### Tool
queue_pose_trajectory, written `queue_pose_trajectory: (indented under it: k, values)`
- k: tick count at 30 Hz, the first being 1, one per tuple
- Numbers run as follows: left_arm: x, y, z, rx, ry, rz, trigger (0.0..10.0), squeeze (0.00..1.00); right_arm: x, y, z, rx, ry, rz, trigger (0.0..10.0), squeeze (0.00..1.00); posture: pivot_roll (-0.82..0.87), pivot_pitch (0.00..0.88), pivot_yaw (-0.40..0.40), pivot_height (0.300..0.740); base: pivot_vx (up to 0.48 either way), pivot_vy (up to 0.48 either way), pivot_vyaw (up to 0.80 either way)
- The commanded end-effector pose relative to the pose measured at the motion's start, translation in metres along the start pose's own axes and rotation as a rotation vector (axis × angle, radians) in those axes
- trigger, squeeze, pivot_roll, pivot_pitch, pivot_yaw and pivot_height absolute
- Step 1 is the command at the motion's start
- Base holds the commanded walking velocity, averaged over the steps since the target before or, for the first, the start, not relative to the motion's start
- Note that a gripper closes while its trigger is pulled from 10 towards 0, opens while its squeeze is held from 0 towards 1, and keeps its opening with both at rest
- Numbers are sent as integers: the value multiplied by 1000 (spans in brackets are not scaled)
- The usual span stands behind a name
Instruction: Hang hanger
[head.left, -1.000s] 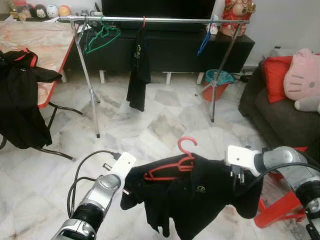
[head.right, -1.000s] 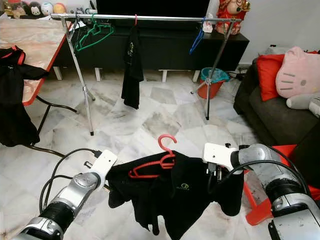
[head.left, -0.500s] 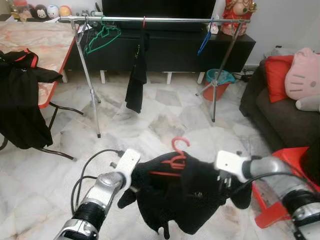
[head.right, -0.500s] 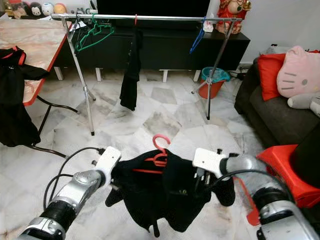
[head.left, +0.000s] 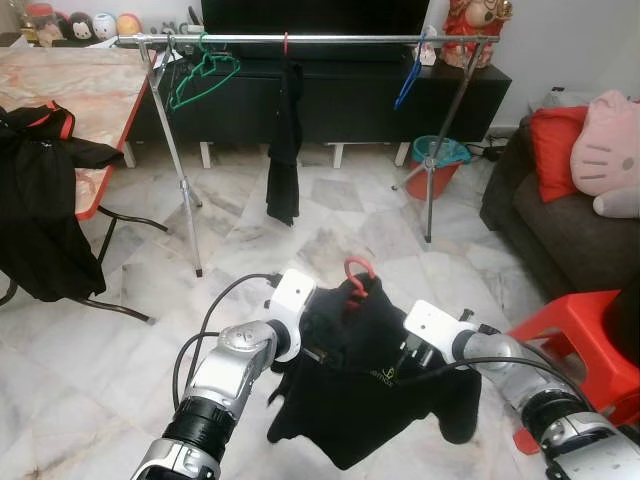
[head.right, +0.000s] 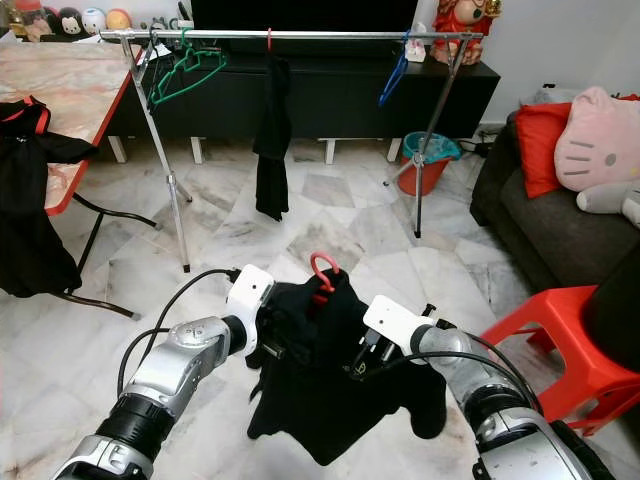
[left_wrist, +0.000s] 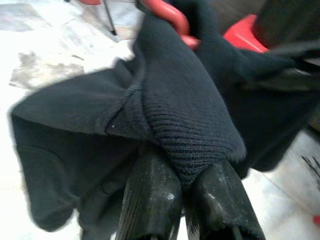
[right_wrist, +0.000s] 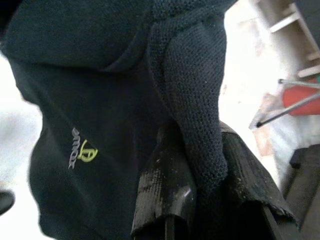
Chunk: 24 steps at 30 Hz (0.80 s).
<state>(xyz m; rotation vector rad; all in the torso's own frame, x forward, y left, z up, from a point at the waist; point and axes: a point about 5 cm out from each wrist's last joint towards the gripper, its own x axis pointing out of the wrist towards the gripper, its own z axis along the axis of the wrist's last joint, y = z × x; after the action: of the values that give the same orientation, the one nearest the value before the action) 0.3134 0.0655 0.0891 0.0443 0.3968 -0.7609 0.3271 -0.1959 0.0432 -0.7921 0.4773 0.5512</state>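
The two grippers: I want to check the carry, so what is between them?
The black shirt on its red hanger spans from left gripper to right gripper, clear in the left eye view.

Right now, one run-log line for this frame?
phase: carrying | left gripper: shut on black shirt | right gripper: shut on black shirt | red hanger: in shirt | rail: ahead, not reached

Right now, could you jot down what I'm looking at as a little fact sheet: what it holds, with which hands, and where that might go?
held item: black shirt on a red hanger
left gripper: shut on a fold of the shirt
right gripper: shut on another fold
likely destination: silver clothes rail ahead, across the marble floor
already on rail: green hangers, a black garment, a blue hanger
nearby: red stool to the robot's right
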Motion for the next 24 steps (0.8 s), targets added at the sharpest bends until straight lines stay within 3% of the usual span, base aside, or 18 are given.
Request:
queue_pose_trajectory:
  k: [1,6,10,11,12,13,14,24]
  values:
    - [2,-10,-1,29,14,-51,10000,0,2,-11,14,51,-51,-75,0,0,-50,0,-66,732,0,0,0]
    - [9,-18,-10,68,53,-60,10000,0,11,-2,41,129,-160,-88,0,0,-50,0,-50,732,0,0,0]
    - [10,-22,-9,95,51,-75,10000,0,14,3,46,162,-192,-89,0,0,-53,0,-39,732,0,0,0]
    - [10,-23,-10,107,54,-74,10000,39,14,4,47,172,-197,-86,0,0,-55,0,-38,732,0,0,0]
    - [10,-22,-10,116,60,-69,10000,510,15,7,49,179,-205,-79,0,0,-60,0,-34,732,0,0,0]
    - [10,-22,-10,116,60,-69,10000,510,15,7,49,179,-205,-79,0,0,-60,0,-34,732,0,0,0]
    - [11,-22,-9,120,60,-73,10000,1000,15,7,51,185,-222,-79,0,0,-68,0,-29,732,0,0,0]
    - [3,-17,-10,166,59,-98,10000,1000,10,1,43,204,-229,-128,0,0,-83,0,-7,732,0,0,0]
